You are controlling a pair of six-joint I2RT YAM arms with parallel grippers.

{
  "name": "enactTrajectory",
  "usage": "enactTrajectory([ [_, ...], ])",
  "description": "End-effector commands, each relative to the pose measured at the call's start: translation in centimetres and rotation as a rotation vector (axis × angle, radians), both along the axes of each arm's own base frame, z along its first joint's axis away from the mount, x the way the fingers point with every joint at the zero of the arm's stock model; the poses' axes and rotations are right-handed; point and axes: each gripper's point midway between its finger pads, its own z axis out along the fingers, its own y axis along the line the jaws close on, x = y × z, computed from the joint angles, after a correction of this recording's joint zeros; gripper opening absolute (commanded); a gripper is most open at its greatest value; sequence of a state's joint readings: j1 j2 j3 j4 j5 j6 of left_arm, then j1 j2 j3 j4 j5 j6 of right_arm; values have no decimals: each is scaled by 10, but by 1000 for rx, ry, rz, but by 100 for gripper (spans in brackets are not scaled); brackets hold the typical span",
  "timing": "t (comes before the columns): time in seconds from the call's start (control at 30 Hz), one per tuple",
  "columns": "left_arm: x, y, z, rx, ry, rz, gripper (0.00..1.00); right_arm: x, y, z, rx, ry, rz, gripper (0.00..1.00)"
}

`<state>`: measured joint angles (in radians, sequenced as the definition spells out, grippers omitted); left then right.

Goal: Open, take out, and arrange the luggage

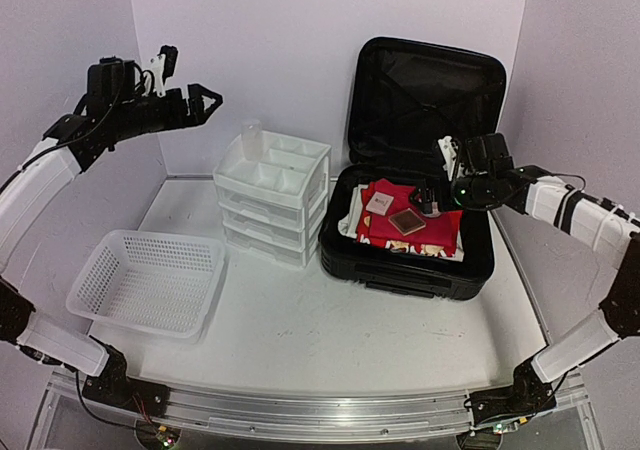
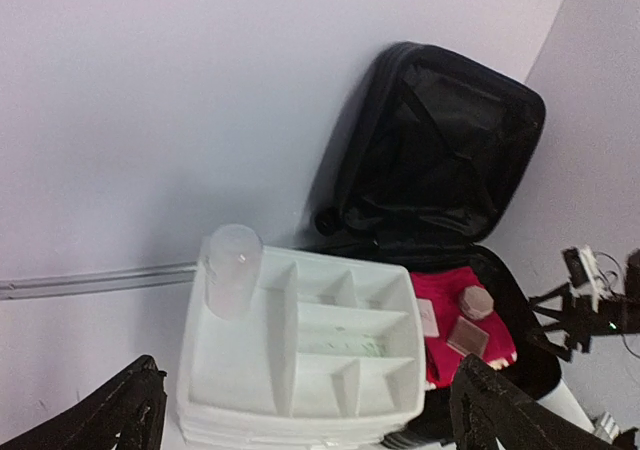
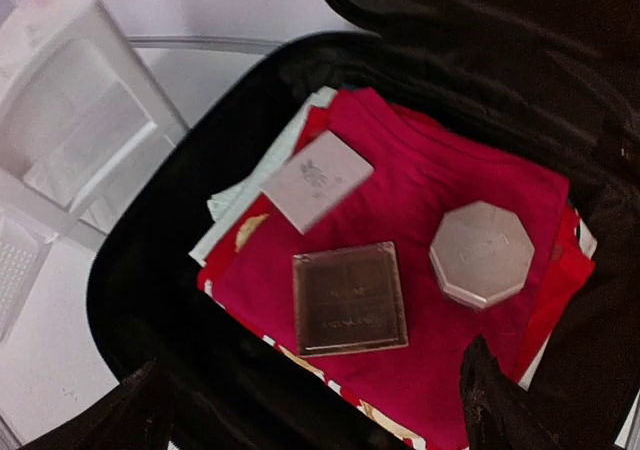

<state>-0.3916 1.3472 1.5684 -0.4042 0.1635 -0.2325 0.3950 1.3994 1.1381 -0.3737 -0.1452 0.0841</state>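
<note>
Left claw (image 2: 308,375) high beside drawer unit (image 1: 272,185)

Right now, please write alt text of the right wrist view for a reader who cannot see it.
The open black luggage holds red cloth with three small items on it: a white box, a brown square case, an octagonal container.

The luggage (image 1: 425,95) is parked on the right, with a cloth (image 1: 440,232) laid inside and three small boxes (image 3: 349,298) on top. The drawer unit (image 1: 270,210) is set just left of it, and the basket (image 1: 148,282) is placed further left, nearer the front.
</note>
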Motion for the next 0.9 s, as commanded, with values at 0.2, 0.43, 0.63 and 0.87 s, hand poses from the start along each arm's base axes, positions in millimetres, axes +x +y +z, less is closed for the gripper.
enactTrajectory([
  [0.2, -39, -39, -61, -127, 275, -259, 98, 20, -39, -46, 50, 309, -203, 98],
  [0.43, -41, -46, -55, -148, 283, -302, 97, 56, -61, -54, -89, 294, -254, 94],
  [0.63, -50, -36, -51, -135, 254, -277, 97, 79, -68, -60, -196, 270, -249, 91],
  [0.87, -56, -29, -49, -110, 240, -254, 97, 98, -65, -73, -244, 273, -215, 87],
])
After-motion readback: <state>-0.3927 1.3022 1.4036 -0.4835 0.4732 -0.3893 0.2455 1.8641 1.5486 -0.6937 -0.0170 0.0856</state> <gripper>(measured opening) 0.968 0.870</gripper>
